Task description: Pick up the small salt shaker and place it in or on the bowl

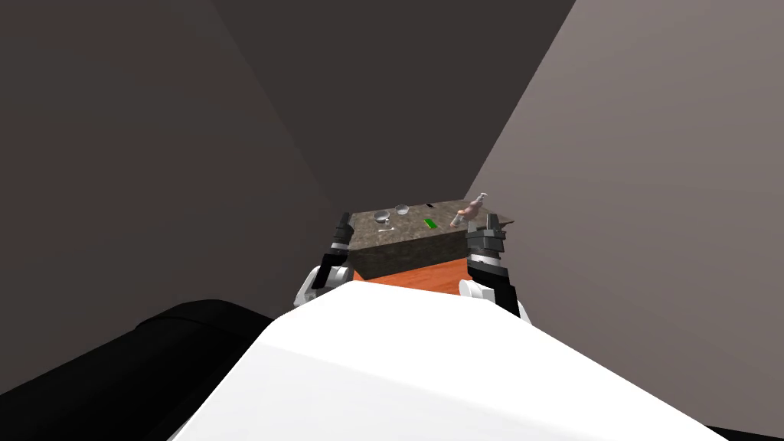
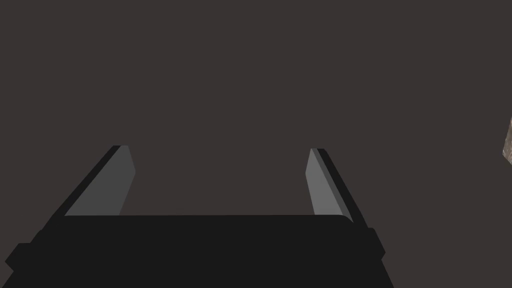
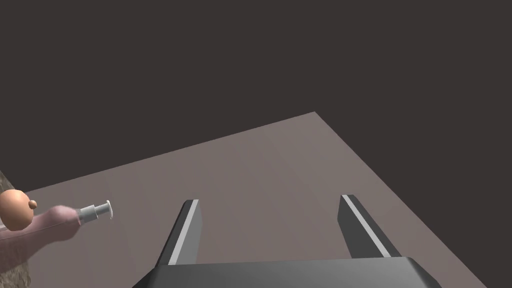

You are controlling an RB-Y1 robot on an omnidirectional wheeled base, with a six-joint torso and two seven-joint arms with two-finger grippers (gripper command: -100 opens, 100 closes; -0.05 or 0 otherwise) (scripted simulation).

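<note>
The left gripper (image 2: 220, 149) hangs at the near left corner of the counter (image 1: 409, 227), its two thin grey blades spread wide with nothing between them. The right gripper (image 3: 270, 199) is at the near right corner, blades likewise parted and empty. The counter has a speckled grey-brown stone top over a dark stone front. Nearest on the top, toward the left side, lies a tiny pale piece that may be the salt shaker (image 1: 385, 230), though it is too small to be sure. Just behind it sits a wide glassy bowl, and beyond that a round, clear-looking bowl (image 1: 401, 208) near the far edge. A flat green strip (image 1: 430, 223) lies mid-top. Near the right gripper a smooth pink bottle (image 3: 50, 227) with a grey pump nozzle stands upright, a matte orange ball (image 3: 16, 210) with a small knob just beside it.
</note>
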